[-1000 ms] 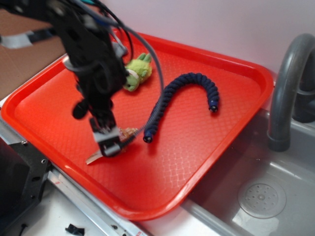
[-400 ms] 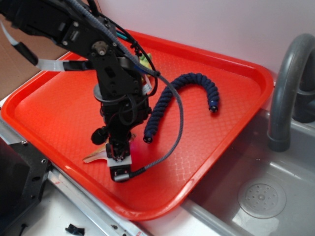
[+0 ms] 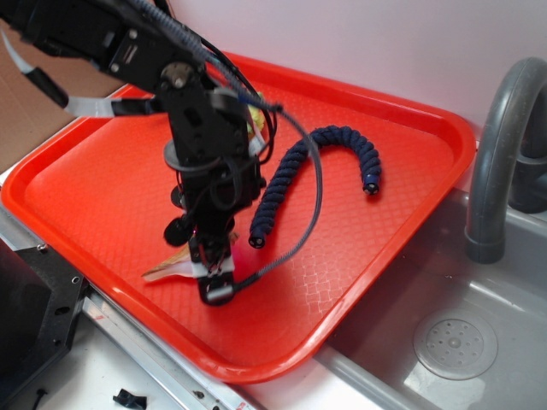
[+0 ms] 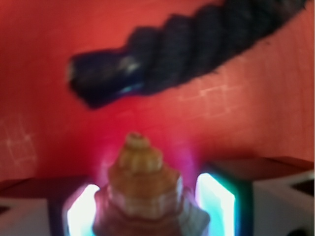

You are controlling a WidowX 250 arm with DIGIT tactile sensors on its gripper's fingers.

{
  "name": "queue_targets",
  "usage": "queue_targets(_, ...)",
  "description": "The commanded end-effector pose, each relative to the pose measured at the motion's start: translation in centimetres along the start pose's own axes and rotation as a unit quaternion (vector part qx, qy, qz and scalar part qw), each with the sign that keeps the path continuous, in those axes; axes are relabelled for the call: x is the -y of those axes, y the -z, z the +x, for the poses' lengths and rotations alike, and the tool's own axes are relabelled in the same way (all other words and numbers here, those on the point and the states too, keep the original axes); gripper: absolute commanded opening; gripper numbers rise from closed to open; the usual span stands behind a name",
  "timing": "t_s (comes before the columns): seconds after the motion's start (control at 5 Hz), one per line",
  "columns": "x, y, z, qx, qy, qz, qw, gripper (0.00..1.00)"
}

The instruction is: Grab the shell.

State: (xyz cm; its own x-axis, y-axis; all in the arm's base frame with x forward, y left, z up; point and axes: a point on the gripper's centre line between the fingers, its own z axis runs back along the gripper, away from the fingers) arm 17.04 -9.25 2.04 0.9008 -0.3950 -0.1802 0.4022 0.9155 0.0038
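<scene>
Down on the red tray (image 3: 77, 184), the gripper (image 3: 215, 275) sat spread with its 2 pads flanking the shell (image 4: 142, 196), lined up to pinch its knobby end, clear of the dark rope (image 3: 329, 158).

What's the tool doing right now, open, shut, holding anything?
Tool: open, pads either side of the tan-orange knobby spiral shell, gaps visible on both sides; not gripping.

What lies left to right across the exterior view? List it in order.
Shell → gripper → dark blue rope → grey faucet, with the red tray under the first three.
</scene>
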Motion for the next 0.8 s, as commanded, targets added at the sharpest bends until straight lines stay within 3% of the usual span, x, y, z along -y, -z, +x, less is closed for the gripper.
queue_targets(0.0,-0.9,-9.5,-1.2,0.058,-0.119,0.014,0.991,0.00)
queue_targets(0.4,-4.0,-18.4,-6.8,0.130,-0.248,-0.041,0.959,0.00)
queue_targets(0.6,-4.5,-20.4,-7.9,0.150,-0.249,-0.034,0.956,0.00)
